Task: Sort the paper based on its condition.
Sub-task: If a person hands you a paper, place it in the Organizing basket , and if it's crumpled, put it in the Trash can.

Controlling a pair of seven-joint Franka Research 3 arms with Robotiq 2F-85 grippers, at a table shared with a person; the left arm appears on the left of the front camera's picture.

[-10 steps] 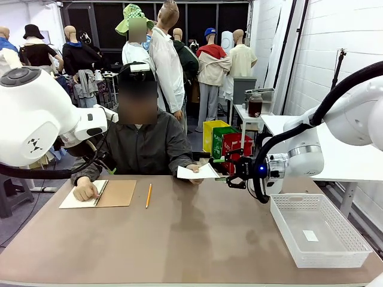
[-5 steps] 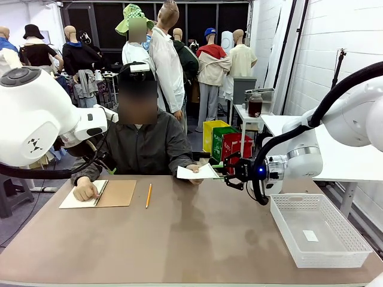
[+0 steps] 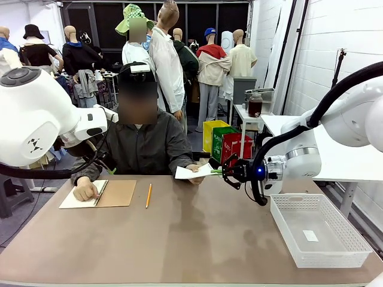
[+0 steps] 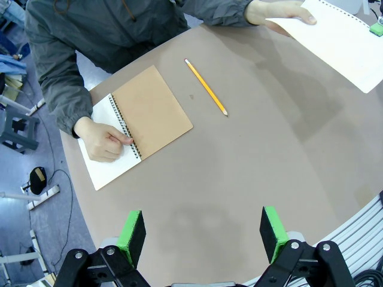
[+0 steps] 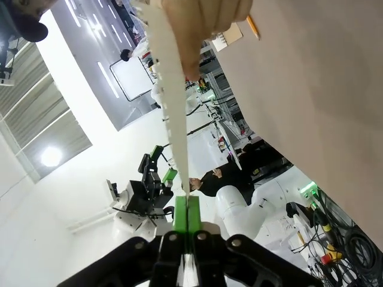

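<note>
paper: a smooth flat sheet (image 3: pixel 192 172), held up over the far table edge at about 12 o'clock from the table's middle, one end in the person's hand (image 3: pixel 194 176).
right gripper (image 3: pixel 219 172): pads pinched together on the sheet's near edge, seen edge-on in the right wrist view (image 5: pixel 179 173).
left gripper (image 4: pixel 203 230): jaws wide apart, holding nothing, hovering above bare table (image 4: pixel 257 161).
tray (image 3: pixel 323 254): white mesh basket at about 4 o'clock, well apart from the sheet.
notebook (image 3: pixel 99 194) and pencil (image 3: pixel 148 195): at about 10 o'clock, by the person's other hand (image 3: pixel 85 191).
doing it well: i'd wait for the person to let go, then draw the sheet away level and slowly, so it neither tears nor creases.
</note>
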